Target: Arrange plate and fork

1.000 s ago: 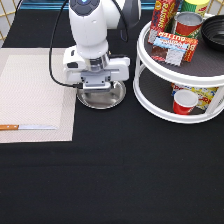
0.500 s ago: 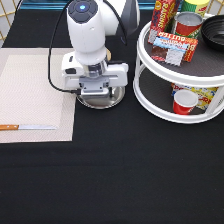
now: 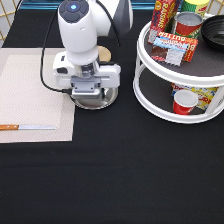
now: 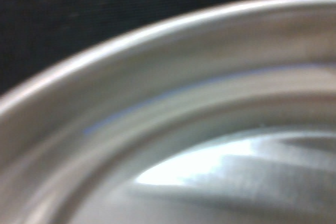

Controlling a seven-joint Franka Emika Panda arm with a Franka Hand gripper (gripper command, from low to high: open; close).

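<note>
Lying at the exterior view's left: pale placemat (image 3: 30,95). Hanging low over the plate (image 3: 108,100) – sitting at the placemat's right edge, on black cloth – gripper (image 3: 89,93), its own body hiding the grip, but its fingers wide apart; likely working the plate pickup, calling for a sure hold on the thin raised rim. Lying along the placemat's lower edge: knife (image 3: 27,127) – fork showing nowhere.
</note>
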